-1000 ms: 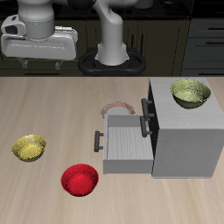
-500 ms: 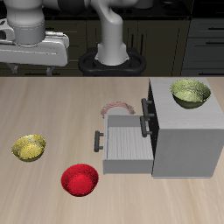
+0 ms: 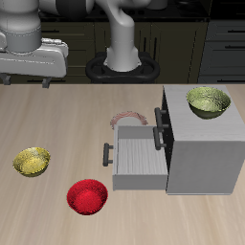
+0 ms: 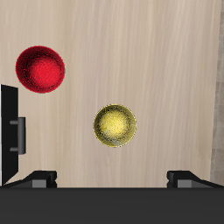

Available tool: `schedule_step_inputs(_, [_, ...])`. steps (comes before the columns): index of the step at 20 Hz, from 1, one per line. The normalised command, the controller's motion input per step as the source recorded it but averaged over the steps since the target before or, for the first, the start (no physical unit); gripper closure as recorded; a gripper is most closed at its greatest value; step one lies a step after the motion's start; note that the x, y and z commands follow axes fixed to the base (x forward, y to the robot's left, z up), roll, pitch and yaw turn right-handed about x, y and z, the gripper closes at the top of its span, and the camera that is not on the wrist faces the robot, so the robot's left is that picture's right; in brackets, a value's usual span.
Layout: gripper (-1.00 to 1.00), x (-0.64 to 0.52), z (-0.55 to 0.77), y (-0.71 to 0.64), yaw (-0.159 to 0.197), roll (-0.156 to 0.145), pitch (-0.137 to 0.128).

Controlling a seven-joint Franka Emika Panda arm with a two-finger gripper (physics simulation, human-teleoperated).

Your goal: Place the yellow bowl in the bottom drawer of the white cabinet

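Observation:
The yellow bowl (image 3: 33,161) sits upright on the table about midway from front to back, well away from the cabinet; it also shows in the wrist view (image 4: 115,126). The white cabinet (image 3: 206,144) stands at the other side. Its bottom drawer (image 3: 134,158) is pulled out and looks empty, with its handle (image 3: 107,153) facing the bowls; the drawer's edge shows in the wrist view (image 4: 10,131). My gripper (image 3: 27,82) hangs high above the table, farther back than the yellow bowl. Its fingers (image 4: 39,178) are wide apart and hold nothing.
A red bowl (image 3: 87,196) lies near the front edge between the yellow bowl and the drawer, also in the wrist view (image 4: 40,69). A paler yellow-green bowl (image 3: 209,100) sits on the cabinet's top. A faint pinkish ring (image 3: 127,118) lies behind the drawer.
My gripper has moved sideways, farther from the cabinet, staying high over the table's back part. The bowls and the drawer have not moved.

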Motion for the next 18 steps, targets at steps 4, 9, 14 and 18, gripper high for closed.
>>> schedule_step_inputs(4, [-1.0,0.23,-0.07,0.07,0.003,0.007,-0.004])
schedule_step_inputs(9, [-1.0,0.19,-0.15,0.15,0.031,0.027,0.004])
schedule_step_inputs(14, [-1.0,0.09,-0.29,0.02,0.023,0.006,0.027])
schedule_step_inputs(18, [-1.0,0.01,-0.24,-0.04,0.004,-0.002,0.003])
